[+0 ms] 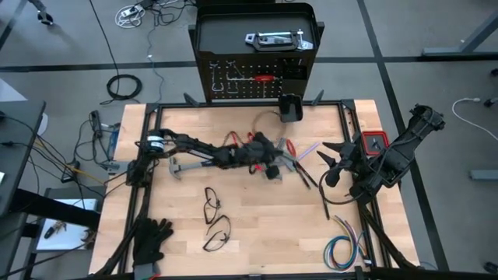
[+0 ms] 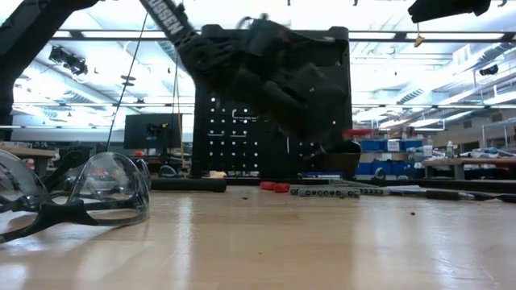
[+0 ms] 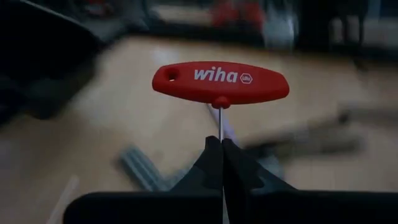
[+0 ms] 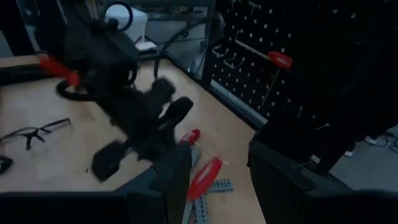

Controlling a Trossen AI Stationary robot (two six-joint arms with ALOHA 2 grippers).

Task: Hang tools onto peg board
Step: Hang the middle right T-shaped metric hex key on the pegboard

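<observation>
A red T-handle key [image 3: 221, 84] marked "wiha" stands out beyond my left gripper [image 3: 221, 142], which is shut on it. That gripper [image 1: 272, 166] is over the middle of the table, near the loose tools [image 1: 305, 152]. The black peg board [image 1: 257, 78] stands upright at the table's far edge, and a red-handled tool [image 4: 280, 60] hangs on it. My right gripper [image 4: 217, 180] waits open at the table's right side [image 1: 331, 162], with nothing between its fingers. My left gripper pinches the key's thin steel shaft [image 3: 219, 127] between its two fingertips [image 3: 210, 155], a short way below the handle. The shaft runs on in line with the fingers. The red handle [image 3: 186, 79] lies crosswise at the shaft's far end, clear of the table.
Two pairs of safety glasses [image 1: 212, 204] [image 1: 218, 232] lie near the front. Black gloves [image 1: 152, 237] sit at the front left and coloured wires [image 1: 342, 249] at the front right. A black bin [image 1: 290, 109] stands at the peg board's foot. A red-topped box [image 1: 375, 141] is beside the right arm.
</observation>
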